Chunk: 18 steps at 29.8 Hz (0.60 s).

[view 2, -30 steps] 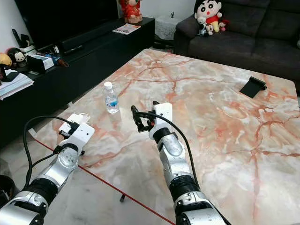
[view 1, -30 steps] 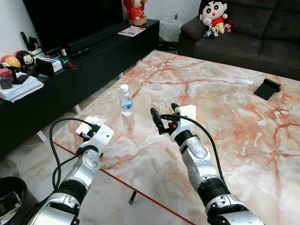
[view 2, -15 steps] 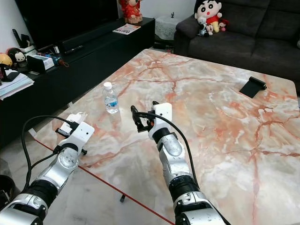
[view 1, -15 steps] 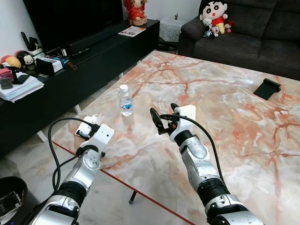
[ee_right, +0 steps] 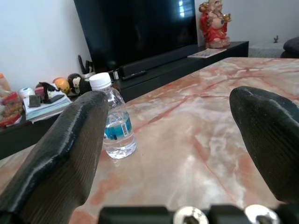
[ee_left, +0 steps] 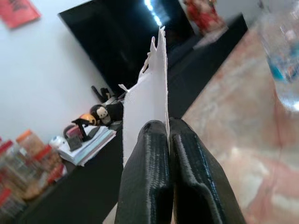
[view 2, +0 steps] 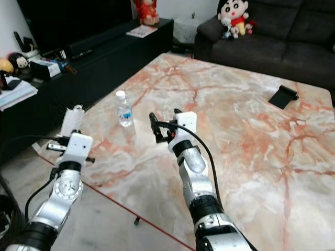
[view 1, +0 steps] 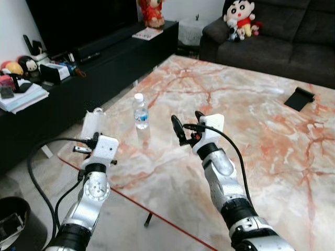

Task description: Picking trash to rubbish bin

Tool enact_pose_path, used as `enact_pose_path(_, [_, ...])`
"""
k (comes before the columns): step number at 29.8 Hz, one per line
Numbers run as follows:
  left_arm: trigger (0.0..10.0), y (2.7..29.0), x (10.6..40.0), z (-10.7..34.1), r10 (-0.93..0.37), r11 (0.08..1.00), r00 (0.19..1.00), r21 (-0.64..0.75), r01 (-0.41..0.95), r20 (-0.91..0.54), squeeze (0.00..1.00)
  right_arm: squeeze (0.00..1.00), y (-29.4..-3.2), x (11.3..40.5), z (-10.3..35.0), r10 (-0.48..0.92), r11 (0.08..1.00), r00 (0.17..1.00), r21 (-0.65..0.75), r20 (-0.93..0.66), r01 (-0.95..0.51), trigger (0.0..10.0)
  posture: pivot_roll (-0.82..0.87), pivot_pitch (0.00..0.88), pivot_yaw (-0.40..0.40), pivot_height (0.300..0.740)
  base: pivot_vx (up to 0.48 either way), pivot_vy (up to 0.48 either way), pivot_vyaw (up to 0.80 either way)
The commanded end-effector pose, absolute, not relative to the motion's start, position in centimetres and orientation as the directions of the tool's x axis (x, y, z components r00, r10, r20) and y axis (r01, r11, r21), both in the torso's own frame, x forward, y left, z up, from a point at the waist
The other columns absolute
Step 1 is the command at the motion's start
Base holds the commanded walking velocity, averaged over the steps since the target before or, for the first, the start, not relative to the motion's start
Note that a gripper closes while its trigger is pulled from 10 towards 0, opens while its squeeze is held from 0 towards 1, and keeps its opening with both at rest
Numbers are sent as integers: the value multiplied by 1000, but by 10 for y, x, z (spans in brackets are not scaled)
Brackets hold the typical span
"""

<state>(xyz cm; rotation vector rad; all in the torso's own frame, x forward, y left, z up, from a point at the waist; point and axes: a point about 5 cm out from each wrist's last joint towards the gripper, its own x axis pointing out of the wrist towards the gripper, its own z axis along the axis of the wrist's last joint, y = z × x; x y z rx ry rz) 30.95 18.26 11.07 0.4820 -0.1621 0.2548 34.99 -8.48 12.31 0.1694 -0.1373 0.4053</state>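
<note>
Marble in swirls of white, grey and rusty orange makes up the large glossy surface [view 1: 251, 104] in front of you. A small clear plastic water bottle with a white cap and blue label [view 1: 140, 111] stands upright on it near the left edge, apart from both of your grippers.

Your left gripper [ee_left: 168, 135] is raised over the surface's near left corner, forearm lifted and pointing up. Its two black fingers [ee_left: 145, 177] are pressed together on a flat white scrap of paper with a torn, jagged top edge [ee_left: 147, 93]; the scrap stands upright above the fingertips. In the head views the same scrap shows as a pale crumpled piece [view 1: 93, 122] above the white wrist block.

Your right gripper [view 1: 184, 125] hovers over the surface, its silver forearm reaching forward and to the left. Its rounded matte black fingers [ee_right: 56, 140] are spread wide apart and grasp nothing. The bottle sits ahead of them, a little toward the left finger.

A round black bin [view 1: 13, 222] stands on the pale tiled floor at your lower left; what is inside is too unclear to name.

A long black low cabinet [view 1: 78, 78] runs along the left, carrying stacked papers and small figurines. A dark grey fabric sofa [view 1: 272, 36] stands beyond the surface, with a plush doll [view 1: 238, 15] on it. A small black folded object [view 1: 299, 98] lies on the far right of the marble.
</note>
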Motion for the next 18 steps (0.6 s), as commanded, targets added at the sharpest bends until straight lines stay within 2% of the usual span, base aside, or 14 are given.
enact_pose_path(1, [10000, 182, 307, 121, 225, 874, 937, 370, -315, 267, 0, 0, -87, 353, 135, 358, 909, 907, 138, 222, -393, 10000, 80, 0, 6, 740, 0, 0, 0])
enact_pose_path(7, [10000, 173, 305, 131, 206, 900, 922, 306, -310, 327, 0, 0, -93, 353, 140, 327, 923, 911, 125, 251, -365, 10000, 74, 0, 4, 740, 0, 0, 0])
enact_pose_path(18, [10000, 174, 306, 144, 197, 909, 902, 272, -314, 384, 0, 0, -103, 358, 141, 300, 933, 922, 125, 245, -337, 10000, 78, 0, 3, 740, 0, 0, 0])
